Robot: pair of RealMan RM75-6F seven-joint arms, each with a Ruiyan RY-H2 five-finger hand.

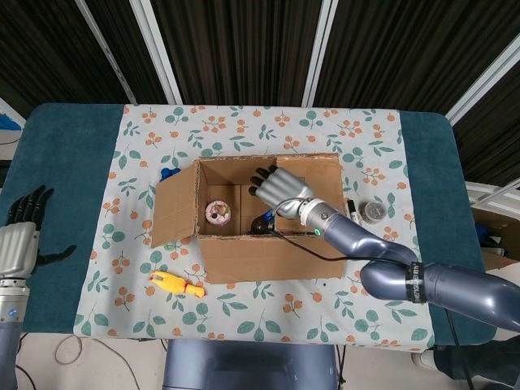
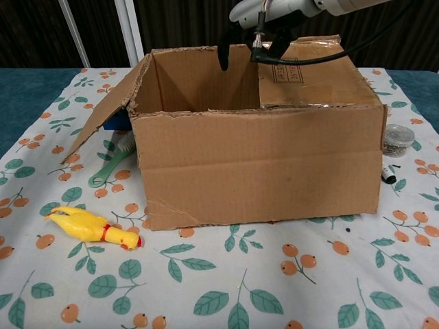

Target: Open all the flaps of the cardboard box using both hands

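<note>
The right hand [image 1: 280,188] hangs with fingers partly curled; the left hand [image 1: 18,236] rests open, far apart.

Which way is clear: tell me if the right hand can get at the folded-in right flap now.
Probably yes: the right hand hangs above the box opening at the free edge of the folded-in right flap, and nothing lies between them.

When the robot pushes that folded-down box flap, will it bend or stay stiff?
Probably it stays fairly stiff and swings at its crease: the closed flap lies flat across the cardboard box, unlike the opened left flap. The torn edges suggest it could crumple under the right hand.
</note>
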